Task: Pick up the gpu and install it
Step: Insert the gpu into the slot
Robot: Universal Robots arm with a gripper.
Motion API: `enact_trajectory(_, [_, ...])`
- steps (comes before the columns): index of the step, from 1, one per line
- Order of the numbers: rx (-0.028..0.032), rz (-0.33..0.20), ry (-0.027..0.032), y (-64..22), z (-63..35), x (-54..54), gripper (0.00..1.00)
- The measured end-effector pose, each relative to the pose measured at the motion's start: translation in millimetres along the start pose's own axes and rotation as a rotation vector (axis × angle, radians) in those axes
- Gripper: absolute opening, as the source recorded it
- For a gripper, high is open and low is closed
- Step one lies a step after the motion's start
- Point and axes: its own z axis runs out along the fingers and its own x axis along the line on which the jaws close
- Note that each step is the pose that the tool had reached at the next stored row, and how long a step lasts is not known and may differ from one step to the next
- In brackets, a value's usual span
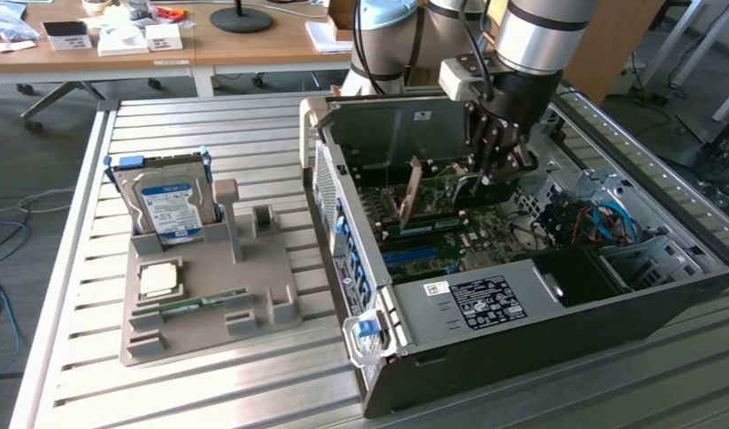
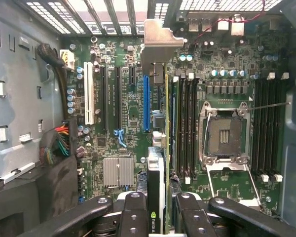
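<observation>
My gripper (image 1: 498, 165) hangs down inside the open computer case (image 1: 556, 344), which lies on its side on the slatted metal table (image 1: 222, 393), towards the exterior view's right. My fingers (image 2: 133, 215) are pinched on the graphics card (image 2: 156, 173), one on each flat face, gripping it near one end with its black face and green logo showing between them.

The card stands on edge above the motherboard (image 2: 113, 69). It runs away from my fingers to its silver metal bracket (image 2: 157, 42), which is still short of the slotted rear wall of the case. Its thin green edge lies just beside the long blue slot (image 2: 146, 103), between that slot and the dark memory slots. I cannot tell whether the card's lower edge touches the board. The processor socket (image 2: 224, 131) sits between two banks of memory slots.

At the exterior view's left, well apart from the case, a grey holder (image 1: 210, 335) carries an upright hard drive (image 1: 171, 204) at its far end and a memory stick (image 1: 204, 304) lying nearer.
</observation>
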Motion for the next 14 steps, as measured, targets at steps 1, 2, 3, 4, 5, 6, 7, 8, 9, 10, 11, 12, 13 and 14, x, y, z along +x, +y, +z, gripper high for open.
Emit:
enact_trajectory(1, [0.0, 0.0, -0.0001, 0.3, 0.0, 0.5, 0.27])
enact_trajectory(2, [-0.0001, 0.0, 0.0001, 0.6, 0.0, 1.1, 0.27])
enact_trajectory(3, [-0.0001, 0.0, 0.0002, 1.0, 0.0, 1.6, 0.27])
enact_trajectory(4, [-0.0001, 0.0, 0.0001, 1.4, 0.2, 2.0, 0.27])
enact_trajectory(5, [0.0, 0.0, -0.0001, 1.8, 1.1, 2.2, 0.27])
enact_trajectory(6, [-0.0001, 0.0, 0.0, 2.2, 2.1, 2.5, 0.27])
enact_trajectory(7, [-0.0002, 0.0, 0.0002, 2.6, 3.2, 2.8, 0.27])
enact_trajectory(8, [-0.0001, 0.0, 0.0001, 3.1, 4.5, 3.1, 0.27])
enact_trajectory(9, [-0.0001, 0.0, 0.0002, 3.5, 5.7, 3.4, 0.27])
enact_trajectory(10, [-0.0001, 0.0, 0.0001, 3.9, 6.7, 3.6, 0.27])
enact_trajectory(11, [-0.0001, 0.0, 0.0001, 4.2, 7.4, 3.6, 0.27])
enact_trajectory(12, [-0.0002, 0.0, 0.0003, 4.3, 7.8, 3.6, 0.27])
enact_trajectory(13, [-0.0002, 0.0, 0.0005, 4.3, 7.9, 3.6, 0.27])
enact_trajectory(14, [-0.0001, 0.0, 0.0001, 4.4, 8.7, 3.6, 0.27])
